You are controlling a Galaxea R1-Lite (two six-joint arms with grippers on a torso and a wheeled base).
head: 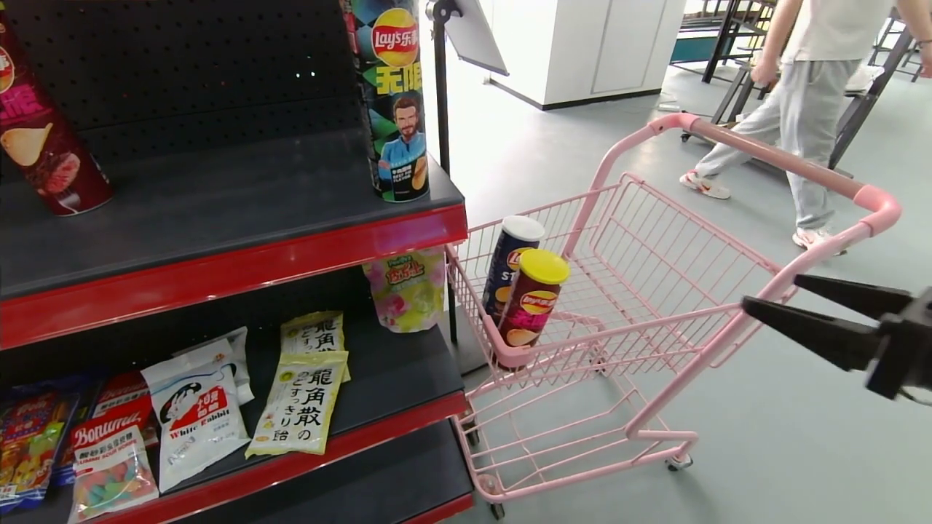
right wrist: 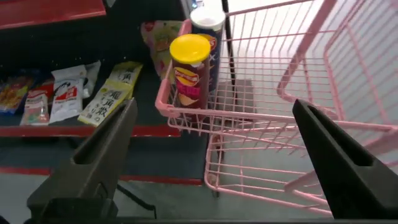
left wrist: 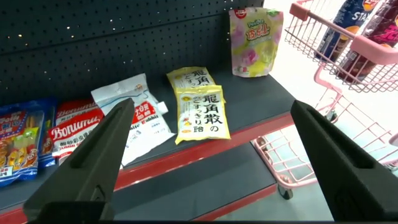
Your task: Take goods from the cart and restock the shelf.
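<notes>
Outside the cart's (head: pixel 772 156) rim, the right claw (head: pixel 769 290) gapes empty; left claw (left wrist: pixel 211 104) likewise.

Shop corner: stocked shelving with a shopping cart beside it

A black shelf unit (head: pixel 218 196) with a pegboard back (head: pixel 182 58) and red edge strips (head: pixel 240 269) carries packaged snacks set out for display. There are 2 tall crisp cans (head: pixel 397 102) on the upper board and flat sweet bags (head: pixel 298 400) in a row on the lower one (a pastel pouch (head: pixel 408 291) stands upright at its end). Just beside the unit stands a pink wire cart (head: pixel 772 155) holding 2 more cans (head: pixel 535 306). The floor (head: pixel 801 451) is smooth grey, and white cabinets (head: pixel 597 44) stand well behind.
</notes>
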